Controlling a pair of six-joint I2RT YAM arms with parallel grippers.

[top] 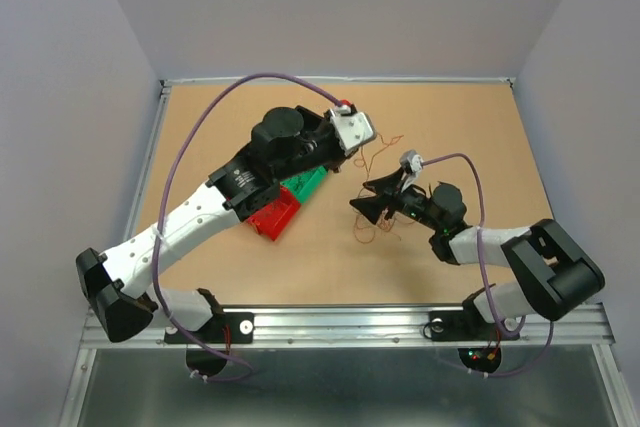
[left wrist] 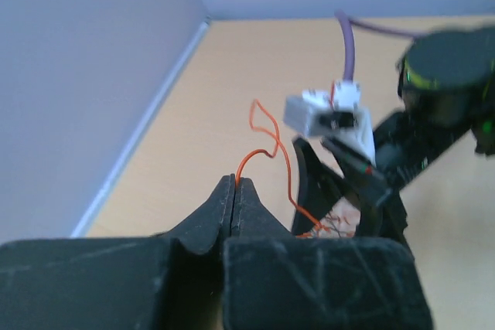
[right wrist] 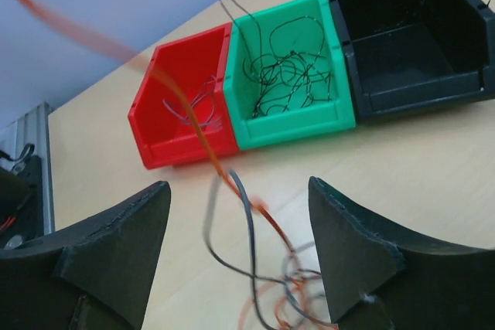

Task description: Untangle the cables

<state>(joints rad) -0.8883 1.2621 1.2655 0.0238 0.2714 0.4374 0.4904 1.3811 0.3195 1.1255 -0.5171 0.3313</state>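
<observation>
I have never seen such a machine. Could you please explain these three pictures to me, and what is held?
Two robot arms are bolted at the edge of a table. One picture looks down from above; the other two are taken from each wrist. The left fingers are shut on one thin orange wire. The right fingers are open near a clump of wires. A red bin, a green bin and a black bin stand together; red and green hold wires.
</observation>
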